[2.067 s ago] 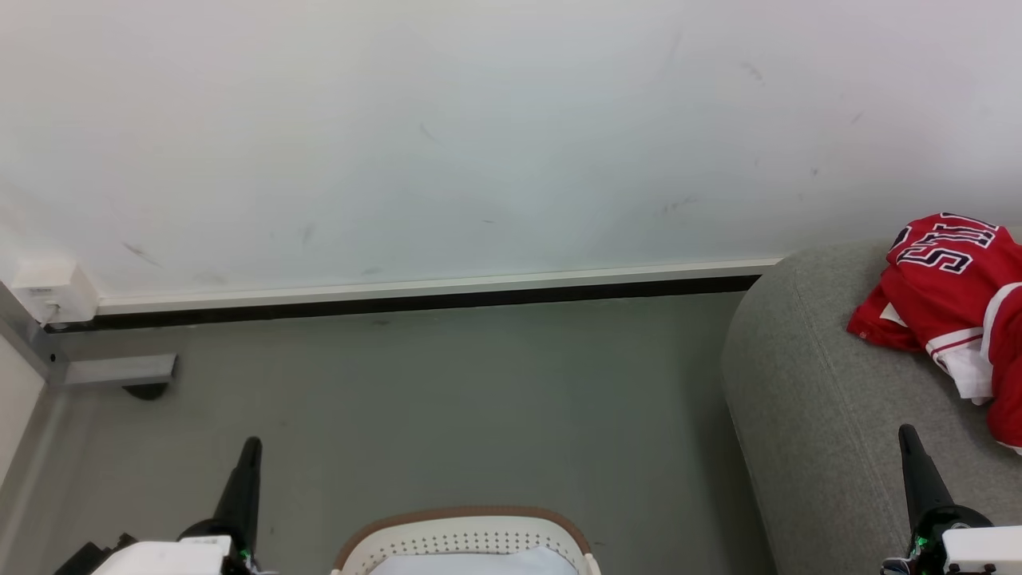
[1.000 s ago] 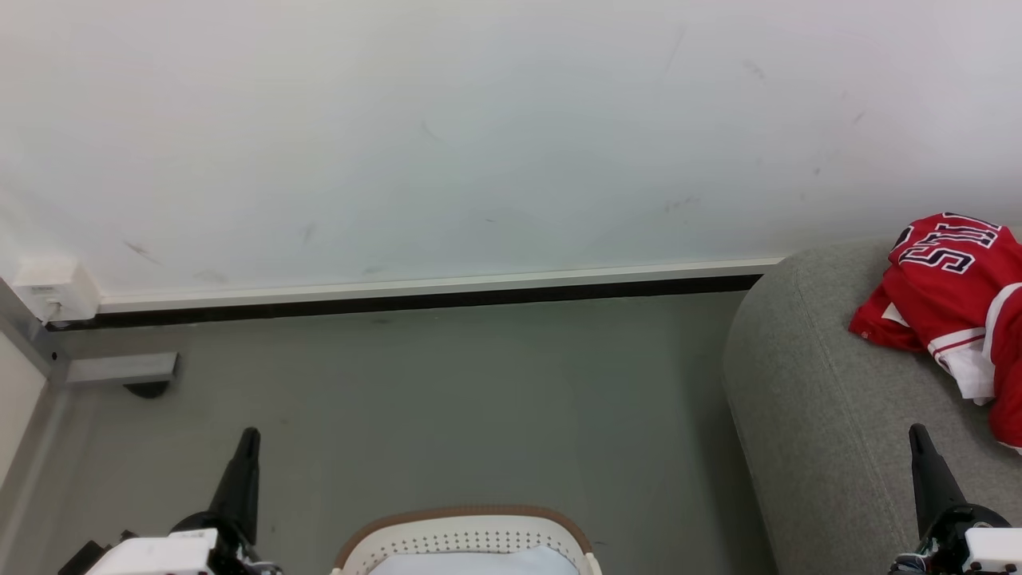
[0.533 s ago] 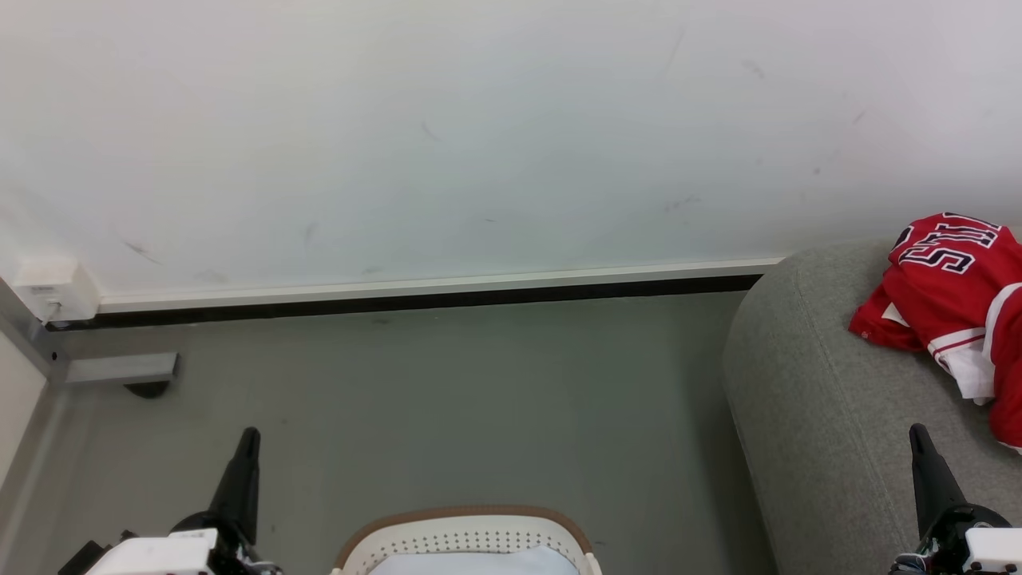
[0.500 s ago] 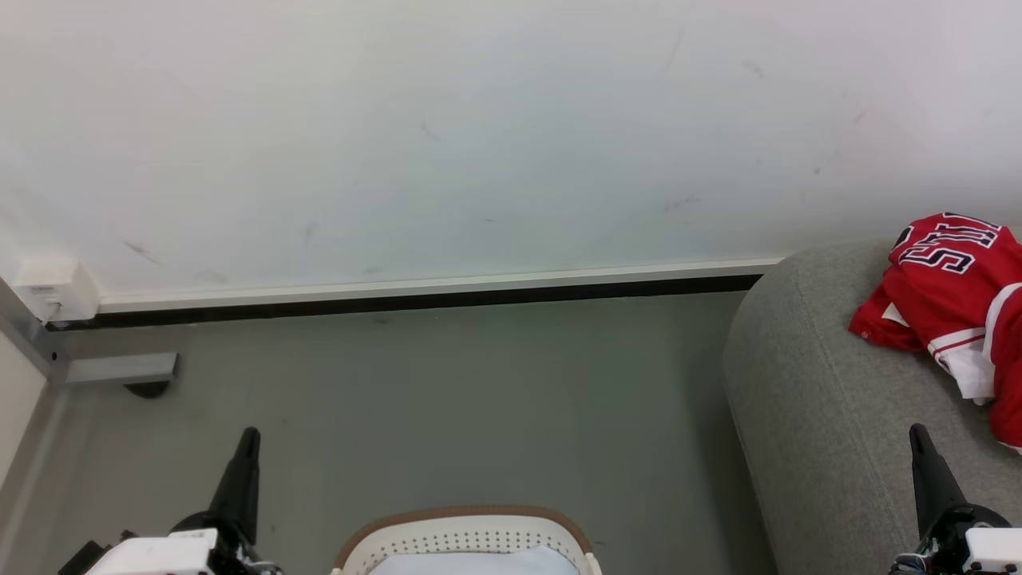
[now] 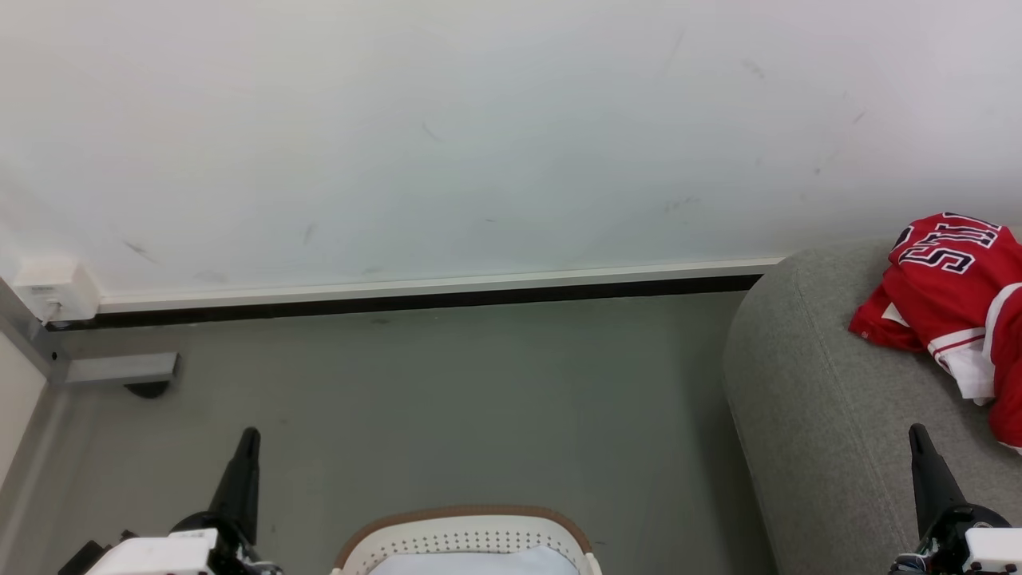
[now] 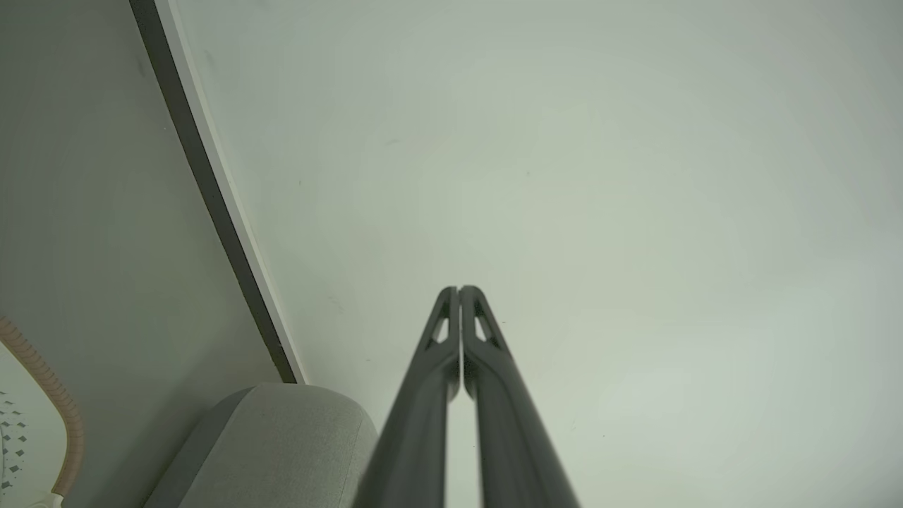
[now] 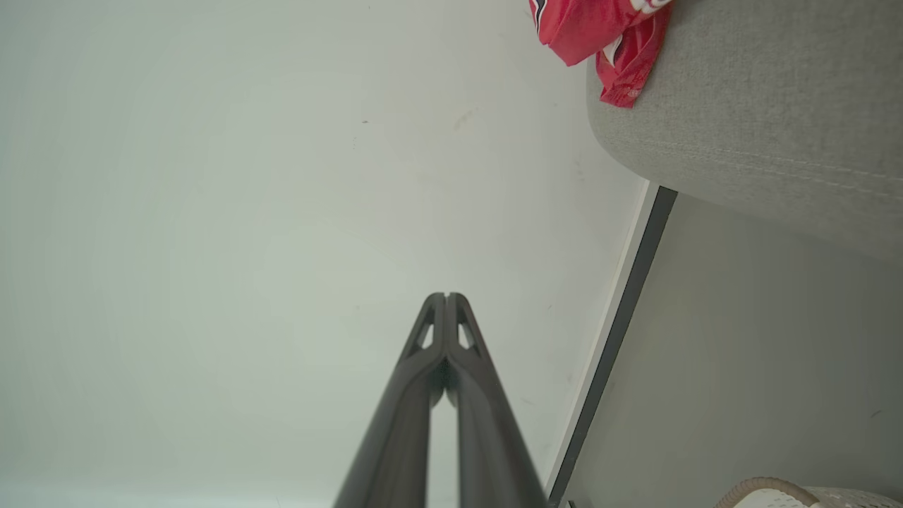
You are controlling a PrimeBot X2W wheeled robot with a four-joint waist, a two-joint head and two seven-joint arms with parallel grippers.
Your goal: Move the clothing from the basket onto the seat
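Last half second: no change, arms settled. Left claw (image 5: 249, 436) and right claw (image 5: 917, 431) pinched closed, empty. Clothing (image 5: 950, 295) on seat (image 5: 814, 399) at 3 o'clock; basket (image 5: 463, 512) at 6 shows no red, so likely done.

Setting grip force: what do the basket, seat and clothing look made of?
The basket: seemingly moulded white plastic, rows of holes, tan rim. The seat: grey woven upholstery, weave and seam visible, likely padded. The clothing: soft red fabric, creased and draping.
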